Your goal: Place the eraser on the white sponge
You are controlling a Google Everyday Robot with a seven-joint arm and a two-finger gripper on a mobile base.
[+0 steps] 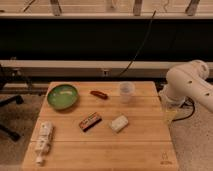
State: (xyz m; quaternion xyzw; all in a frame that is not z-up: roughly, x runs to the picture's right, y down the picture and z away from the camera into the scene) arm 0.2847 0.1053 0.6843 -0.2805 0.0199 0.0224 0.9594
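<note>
Tube (pixel 44 137), flat eraser (pixel 90 121), rounded white sponge (pixel 119 123) on wooden table (pixel 140 145); claw (pixel 170 114) hangs right.

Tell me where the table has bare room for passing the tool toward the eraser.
Bare wood runs along the table's front edge, below the eraser and white sponge, and down the right side past the sponge, nearest the tool beside that edge. Crowded: the back row of bowl, red stick and cup; the tube fills the front-left.
</note>
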